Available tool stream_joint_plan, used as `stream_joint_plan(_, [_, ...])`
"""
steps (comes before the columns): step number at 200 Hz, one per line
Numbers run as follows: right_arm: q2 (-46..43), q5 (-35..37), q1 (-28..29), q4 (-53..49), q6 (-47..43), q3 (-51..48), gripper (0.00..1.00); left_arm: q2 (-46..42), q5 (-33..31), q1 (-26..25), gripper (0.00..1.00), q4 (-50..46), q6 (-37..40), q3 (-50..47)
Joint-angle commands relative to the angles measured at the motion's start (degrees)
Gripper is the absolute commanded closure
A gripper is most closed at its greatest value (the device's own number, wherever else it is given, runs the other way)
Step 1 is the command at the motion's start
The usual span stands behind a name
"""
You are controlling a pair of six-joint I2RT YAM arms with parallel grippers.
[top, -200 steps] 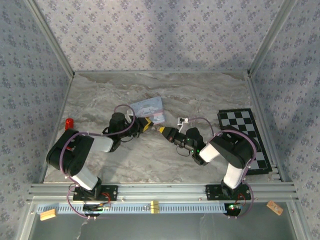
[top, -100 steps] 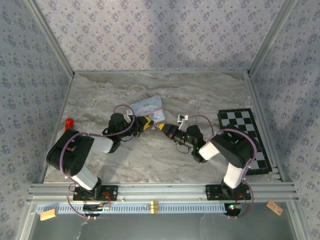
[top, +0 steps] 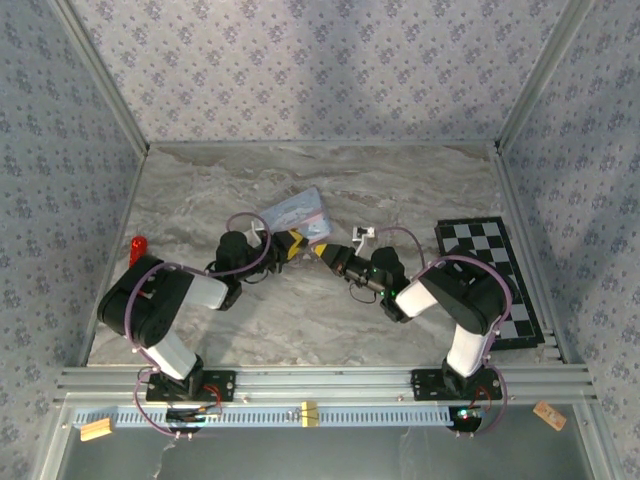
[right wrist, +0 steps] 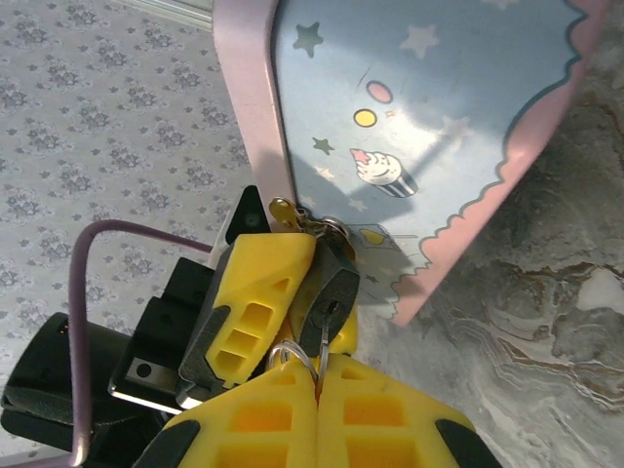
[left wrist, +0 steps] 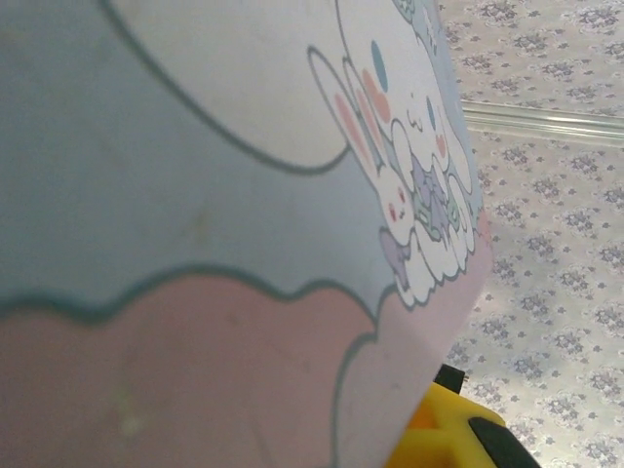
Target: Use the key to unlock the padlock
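- The padlock [right wrist: 330,285] hangs by its small shackle from the brass clasp [right wrist: 283,208] at the pink edge of the tin [right wrist: 419,127]. It lies mid-table, between the two grippers.
- The left gripper [top: 291,245] is nearly closed. In the right wrist view one yellow finger [right wrist: 258,292] presses against the lock's side, so it appears to pinch the lock body. The far finger is mostly hidden, so the grip is judged rather than plainly seen.
- The right gripper [right wrist: 317,382] has its fingers pressed tight together on the key [right wrist: 323,336]. The key ring [right wrist: 291,356] loops out beside them. The blade points up at the lock's lower face and looks to be at or in the keyhole. How deep it sits cannot be told.
- Handling judgement for the lock: it is likely light, rigid and smooth metal, so slippery under the pads. It swings freely on the clasp unless its body is held by the flat sides, with the keyhole face left clear.
- Handling judgement for the key: it is thin and stiff. It is best held at the head, because a twist may make it roll between the pads.
- Risk: the tin looks light and may shift on the marble table [top: 300,320] when torque is applied.
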Motion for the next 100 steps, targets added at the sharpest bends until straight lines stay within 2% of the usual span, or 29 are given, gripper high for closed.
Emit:
stream_joint_plan(1, [0.73, -0.73, -0.46, 1.59, 1.13, 1.29, 1.0, 0.44, -0.45, -0.54, 1.0, 7.57, -2.08, -0.25])
stream_joint_plan(100, [0.12, -2.58, -1.77, 1.68, 1.87, 2.08, 1.0, 0.51, -0.95, -0.68, 1.0, 9.14, -3.02, -0.01])
